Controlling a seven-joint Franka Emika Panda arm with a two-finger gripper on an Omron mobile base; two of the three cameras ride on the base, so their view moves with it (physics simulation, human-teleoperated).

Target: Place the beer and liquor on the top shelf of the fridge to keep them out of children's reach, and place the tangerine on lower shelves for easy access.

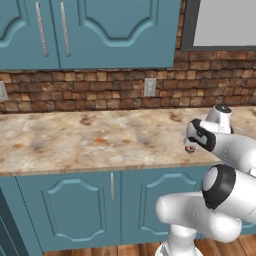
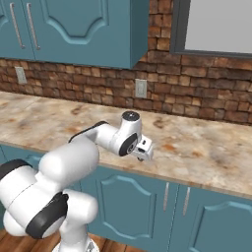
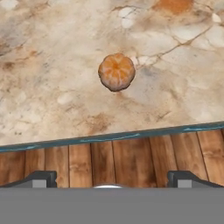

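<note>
- The gripper (image 3: 112, 177) hangs over the front edge of the counter (image 3: 52, 87), fingers spread to full width and holding nothing.
- Directly below the fingers (image 3: 41, 178) lies the wooden floor (image 3: 109, 159), in front of the counter edge.
- The tangerine (image 3: 116, 71) rests on the counter, a short way in from the front edge, with stone visible on every side of it.
- In the right base view the gripper (image 2: 143, 150) sits above the counter edge, in front of the brick wall (image 2: 197, 101).
- Risk: the fruit is round and free on a hard slab; an off-centre closure could roll it toward the counter edge and onto the floor.
- Risk: descending too near the counter edge could strike the stone with a fingertip.
- Beyond the tangerine, the counter runs back toward the wall.
</note>
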